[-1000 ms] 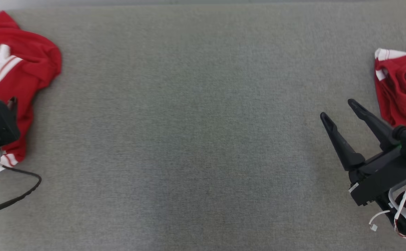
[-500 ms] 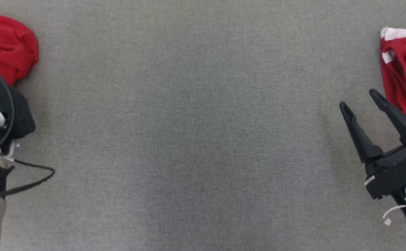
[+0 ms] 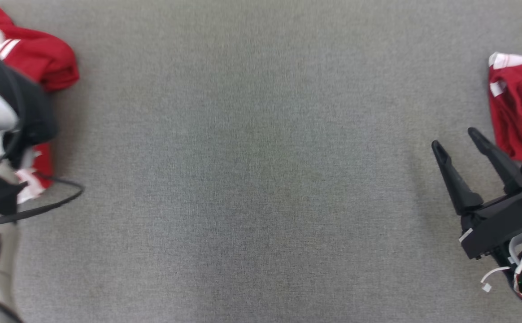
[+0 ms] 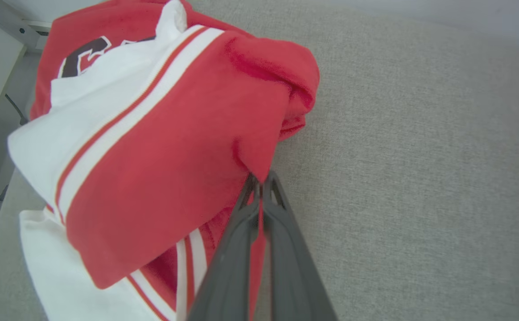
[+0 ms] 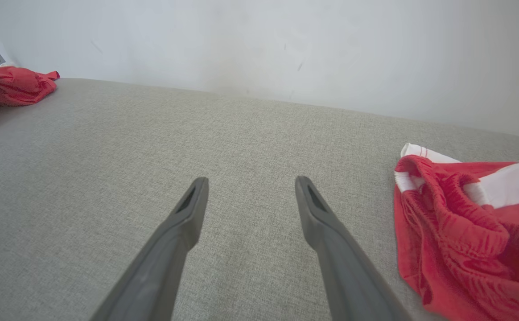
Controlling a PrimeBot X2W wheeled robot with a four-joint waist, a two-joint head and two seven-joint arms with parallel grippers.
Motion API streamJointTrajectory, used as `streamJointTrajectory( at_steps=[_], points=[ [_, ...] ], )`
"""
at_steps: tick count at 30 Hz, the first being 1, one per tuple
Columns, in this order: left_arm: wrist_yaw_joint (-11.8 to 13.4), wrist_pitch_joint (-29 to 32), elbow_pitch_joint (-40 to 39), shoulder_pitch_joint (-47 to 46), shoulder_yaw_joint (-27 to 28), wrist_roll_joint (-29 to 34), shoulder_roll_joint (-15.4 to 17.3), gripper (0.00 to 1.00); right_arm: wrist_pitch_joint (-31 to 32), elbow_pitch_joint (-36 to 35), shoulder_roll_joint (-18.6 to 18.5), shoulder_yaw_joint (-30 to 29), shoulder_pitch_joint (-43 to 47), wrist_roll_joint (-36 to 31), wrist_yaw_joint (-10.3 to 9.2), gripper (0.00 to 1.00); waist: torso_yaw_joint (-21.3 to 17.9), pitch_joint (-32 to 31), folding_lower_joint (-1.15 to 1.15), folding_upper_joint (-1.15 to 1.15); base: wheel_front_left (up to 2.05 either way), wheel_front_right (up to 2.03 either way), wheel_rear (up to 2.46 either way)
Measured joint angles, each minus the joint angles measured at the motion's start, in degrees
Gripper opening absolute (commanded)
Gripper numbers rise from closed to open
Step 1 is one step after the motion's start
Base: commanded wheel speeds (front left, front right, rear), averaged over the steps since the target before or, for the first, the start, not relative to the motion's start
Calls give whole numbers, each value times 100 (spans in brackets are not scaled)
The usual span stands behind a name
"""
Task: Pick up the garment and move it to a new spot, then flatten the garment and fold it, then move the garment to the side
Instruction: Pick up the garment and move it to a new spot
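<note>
Clamping the jersey (image 4: 161,133), left pincer (image 4: 261,178) sits well apart from red shorts (image 3: 516,116).

Two red garments (image 4: 152,133) (image 5: 455,236), two end effectors (image 4: 261,179) (image 5: 250,187), one black cable (image 3: 41,208), one grey surface (image 3: 261,179).

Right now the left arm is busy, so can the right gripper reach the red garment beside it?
Probably yes: the right gripper is open and the red garment lies close beside it, nothing between them.

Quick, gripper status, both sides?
Left gripper: closed, pinching a fold of the red-and-white garment.
Right gripper: open, holding nothing.
</note>
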Motion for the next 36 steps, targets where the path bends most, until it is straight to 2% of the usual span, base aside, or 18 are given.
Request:
streamJointTrajectory(
  at_steps=[6,9,12,18,23,27,29,36],
  points=[
    [-189,-343,-26,-16,-214,-22,-456,0,-97,290,186,56,-2,71,1,100,-23,-296,0,0,0,0,0],
    [-230,-519,-81,41,-493,59,-646,0,-149,410,281,75,9,104,1,100,-44,-456,0,0,0,0,0],
    [-246,-683,-97,265,-575,-11,-923,0,-202,559,374,87,21,162,1,100,-74,-617,-1,0,0,0,0],
    [-248,-1010,-292,922,-1152,4,-1347,0,-307,764,514,104,86,265,2,100,-164,-929,0,0,0,0,0],
    [-248,-1360,-703,1484,-1973,-148,-1378,0,-402,946,637,146,245,301,7,100,-278,-1171,-1,0,0,0,0],
    [-248,-1607,-1005,1998,-2368,-431,-1352,0,-435,1099,737,240,269,302,52,100,-402,-1344,-1,0,0,0,0],
    [-248,-1723,-1152,2248,-2521,-661,-1337,0,-467,1132,782,248,312,310,52,100,-467,-1431,-1,0,0,0,0],
    [-248,-1868,-2498,3237,-3905,-1722,-1260,0,-499,1261,891,404,416,310,105,100,-815,-1689,-1,-1,0,0,0]
  ],
)
